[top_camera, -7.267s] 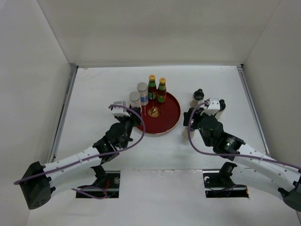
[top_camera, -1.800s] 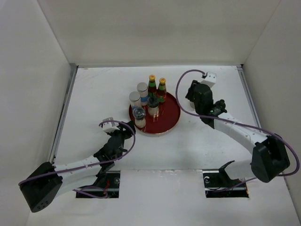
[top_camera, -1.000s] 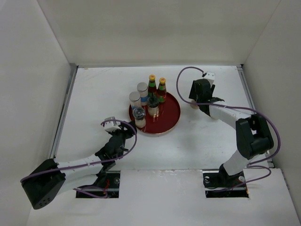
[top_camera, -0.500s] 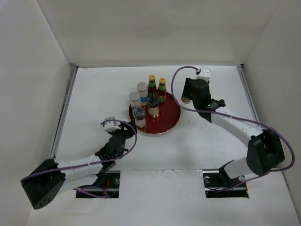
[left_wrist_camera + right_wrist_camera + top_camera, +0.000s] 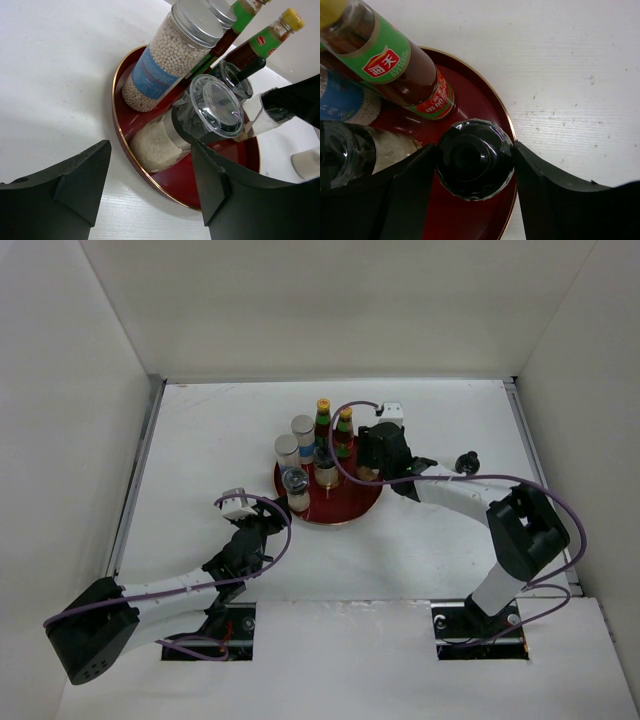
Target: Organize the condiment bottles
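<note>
The round red tray (image 5: 350, 508) holds two red sauce bottles (image 5: 323, 420) at the back and two grey-topped shakers (image 5: 303, 430) at its left. A clear-lidded bottle stands near its front and a black-knobbed one near its middle. My right gripper (image 5: 368, 466) is over the tray's right part, shut on a black-capped bottle (image 5: 474, 160). Its fingers press both sides of the cap, just inside the tray rim (image 5: 506, 115), beside a sauce bottle (image 5: 395, 60). I cannot tell whether that bottle touches the tray. My left gripper (image 5: 150, 165) is open and empty in front of the tray's left rim (image 5: 125, 131), facing a clear-lidded bottle (image 5: 210, 107).
White walls close the table on the left, back and right. A raised strip runs along the left edge (image 5: 135, 490). The right arm (image 5: 470, 490) stretches across the table to the right of the tray.
My right gripper has carried the black-capped bottle left, from the table right of the tray to over the tray's right part. The left arm has moved lower and its gripper has opened.
</note>
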Robot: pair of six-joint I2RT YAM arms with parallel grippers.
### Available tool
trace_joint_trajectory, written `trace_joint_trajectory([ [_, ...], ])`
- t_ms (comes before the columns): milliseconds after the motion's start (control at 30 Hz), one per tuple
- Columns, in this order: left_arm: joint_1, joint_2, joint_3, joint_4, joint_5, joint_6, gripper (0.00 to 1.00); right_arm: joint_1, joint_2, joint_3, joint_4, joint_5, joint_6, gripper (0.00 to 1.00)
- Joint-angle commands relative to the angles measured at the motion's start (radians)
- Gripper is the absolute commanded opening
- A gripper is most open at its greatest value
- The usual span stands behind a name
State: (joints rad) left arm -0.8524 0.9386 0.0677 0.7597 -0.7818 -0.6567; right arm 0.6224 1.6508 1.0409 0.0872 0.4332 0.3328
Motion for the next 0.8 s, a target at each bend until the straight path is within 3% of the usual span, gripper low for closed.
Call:
trace_joint_trajectory([
  [0, -0.004, -0.001, 0.029, 0.049, 0.003, -0.003, 0.64, 0.006, 0.004, 0.051, 0.128, 0.002, 0.014, 0.59],
  [167, -0.003, 0.003, 0.030, 0.049, 0.003, -0.008, 0.64, 0.006, 0.014, 0.044, 0.134, 0.004, 0.011, 0.75],
  [333, -0.003, 0.006, 0.030, 0.049, 0.003, -0.008, 0.64, 0.007, -0.113, -0.016, 0.135, 0.006, 0.009, 0.89],
  [467, -0.003, 0.009, 0.030, 0.049, 0.003, -0.008, 0.64, -0.061, -0.294, -0.129, 0.125, 0.053, 0.023, 0.89],
  [600, -0.001, 0.002, 0.029, 0.049, 0.003, -0.008, 0.64, -0.186, -0.446, -0.248, 0.057, 0.203, 0.064, 0.90],
  [767, -0.001, 0.019, 0.034, 0.049, 0.003, -0.008, 0.64, -0.304, -0.488, -0.300, -0.046, 0.320, 0.068, 0.93],
])
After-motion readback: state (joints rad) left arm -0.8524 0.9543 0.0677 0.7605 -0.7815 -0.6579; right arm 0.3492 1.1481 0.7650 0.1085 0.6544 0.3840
